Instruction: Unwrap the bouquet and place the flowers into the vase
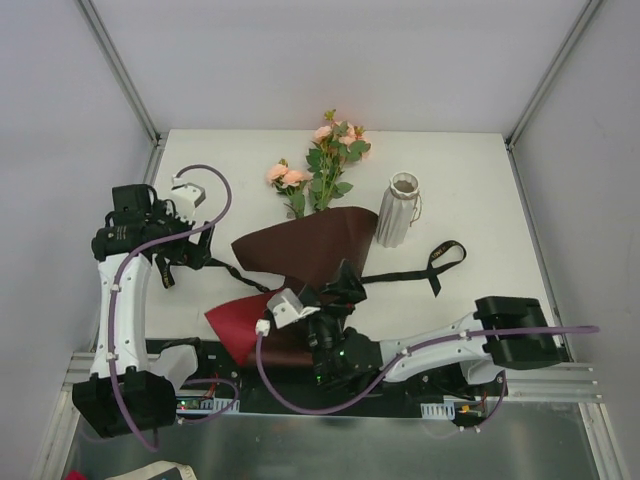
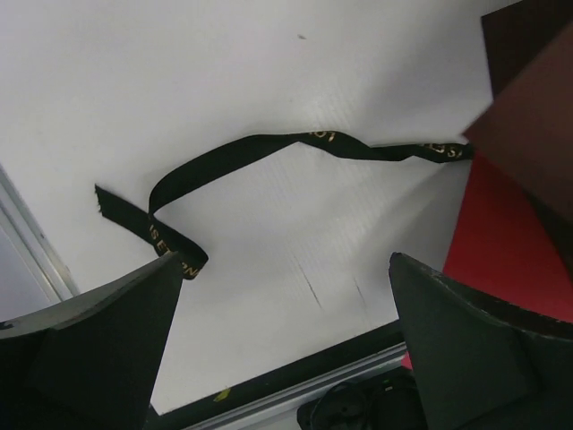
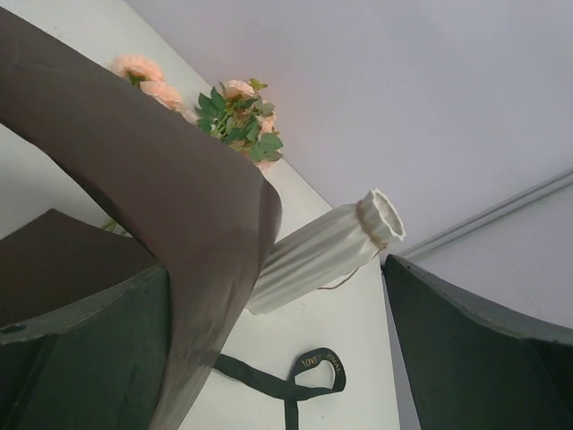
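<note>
Bouquet (image 1: 310,245) lying mid-worktop (image 1: 480,180), its flowers (image 1: 335,150) pointing toward the far edge; vase (image 1: 400,210) standing upright just right of the wrapping paper (image 3: 179,206). Ribbon (image 2: 260,148) trailing slack on both sides. Left pincer (image 2: 285,264) hanging spread and empty over the ribbon's tail. Right pincer (image 3: 276,264) hanging spread, seemingly straddling the paper's raised flap, pinching nothing. Likely best: pinching paper only, peeling low, away from stems and vase.

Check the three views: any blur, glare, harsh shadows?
Top external: even soft light, sharp, no glare around the vase. Left wrist: ribbon sharp, own gripper fingers dark and soft. Right wrist: tilted framing, wrapping paper close and dim, roses crisp.
</note>
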Action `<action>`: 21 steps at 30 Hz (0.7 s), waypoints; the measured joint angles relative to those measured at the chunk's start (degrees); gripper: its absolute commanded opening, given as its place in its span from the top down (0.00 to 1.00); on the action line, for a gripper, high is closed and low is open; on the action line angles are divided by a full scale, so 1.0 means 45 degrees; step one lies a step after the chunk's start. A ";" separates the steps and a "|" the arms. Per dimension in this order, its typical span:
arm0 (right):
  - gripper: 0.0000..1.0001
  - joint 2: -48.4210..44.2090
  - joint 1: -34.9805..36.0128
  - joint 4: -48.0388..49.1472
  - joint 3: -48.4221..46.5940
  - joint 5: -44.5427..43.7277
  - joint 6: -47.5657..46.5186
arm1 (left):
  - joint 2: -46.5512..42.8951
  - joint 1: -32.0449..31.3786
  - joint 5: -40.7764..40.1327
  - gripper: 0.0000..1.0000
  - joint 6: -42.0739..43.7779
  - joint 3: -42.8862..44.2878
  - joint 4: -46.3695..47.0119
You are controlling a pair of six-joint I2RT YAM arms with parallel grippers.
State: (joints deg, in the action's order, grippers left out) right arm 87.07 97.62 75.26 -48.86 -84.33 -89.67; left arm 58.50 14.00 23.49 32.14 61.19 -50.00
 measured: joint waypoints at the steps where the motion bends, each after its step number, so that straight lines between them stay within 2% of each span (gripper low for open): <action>1: 0.04 0.0389 0.0126 -0.0068 0.0000 -0.0019 0.0112 | 0.0005 -0.0301 0.0005 0.01 -0.0015 0.0039 -0.0005; 7: 0.04 0.1107 0.0539 -0.0510 -0.1030 -0.0107 -0.0073 | 0.0529 -0.2225 -0.0243 0.01 -0.0345 0.0253 -0.0063; 12: 0.04 -0.0704 0.0044 -0.0384 -0.2089 -0.0092 -0.0617 | 0.1496 -0.2705 -0.0262 0.01 -0.0670 0.0879 -0.0097; 16: 0.04 -0.1661 -0.0267 0.0301 -0.2089 -0.0146 -0.0918 | 0.1914 -0.2939 -0.0228 0.01 -0.0894 0.1064 -0.0078; 21: 0.04 0.0437 0.0199 0.0656 -0.0306 -0.0053 -0.0544 | 0.1948 -0.4235 -0.0316 0.01 -0.0942 0.0913 -0.0044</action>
State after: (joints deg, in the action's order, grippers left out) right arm 89.03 98.52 78.22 -50.24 -84.58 -92.12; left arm 67.26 -5.06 22.06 27.90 65.30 -50.19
